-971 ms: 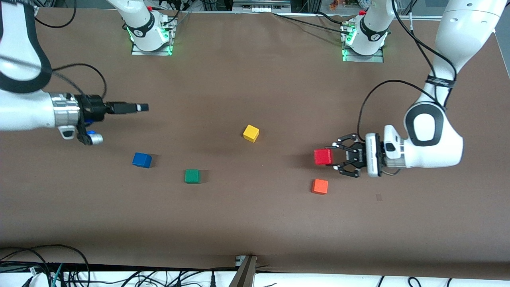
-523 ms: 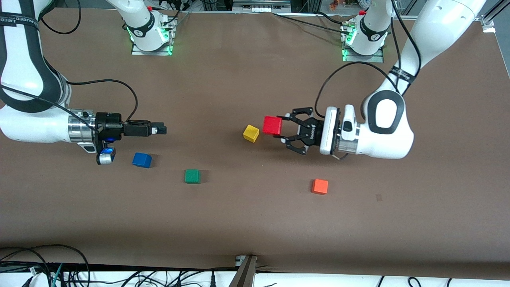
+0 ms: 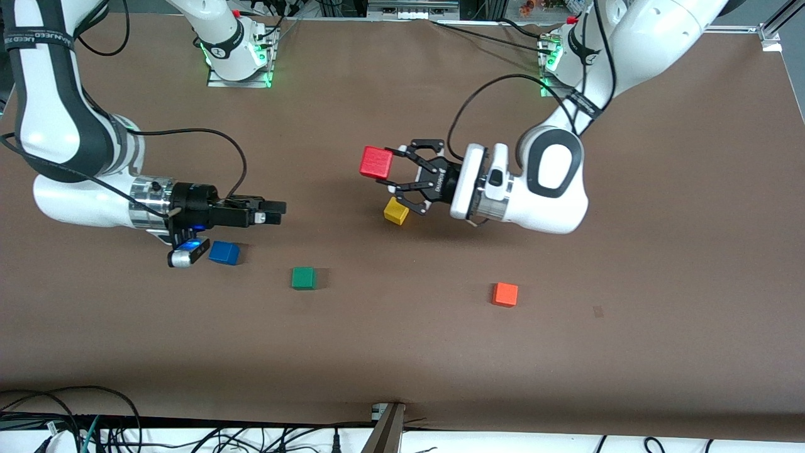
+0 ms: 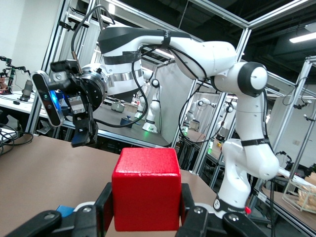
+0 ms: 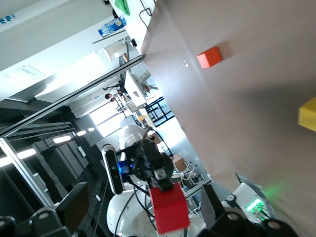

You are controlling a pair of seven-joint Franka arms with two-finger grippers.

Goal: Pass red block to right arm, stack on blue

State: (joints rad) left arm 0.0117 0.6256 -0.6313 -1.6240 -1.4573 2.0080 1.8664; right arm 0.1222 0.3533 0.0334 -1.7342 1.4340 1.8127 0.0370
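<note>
- Between the fingertips of the left gripper point(image 3: 391, 171): the red block point(image 3: 377, 162), pinched on two opposite faces and held up in the air, over the table point(image 3: 402, 352) just beside the yellow block point(image 3: 396, 211); seen square-on in the left wrist view point(image 4: 146, 189) with a black finger point(image 4: 103, 207) pressed to each side.
- Under those black claw fingers: the yellow block, resting on the table, partly overlapped by the lower claw in the front view.
- Facing the red block's free face from the right arm's end of the table: the right gripper point(image 3: 277, 212), slim and black, held level above the table with its narrow straight fingers spread as wide as they go and nothing between them; well apart from the held block; also seen in the left wrist view point(image 4: 84, 136), pointing downward there.
- Just beside the right gripper's body, on the table near its wrist camera: the blue block point(image 3: 224, 252), lying flat and untouched.
- Nearer the front camera than the right gripper's fingertips: the green block point(image 3: 303, 277), alone on the table.
- Well apart from both pairs of fingers, toward the left arm's end and nearer the front camera than the left gripper: the orange block point(image 3: 505, 294), flat on the table; visible in the right wrist view point(image 5: 209, 57) too.
</note>
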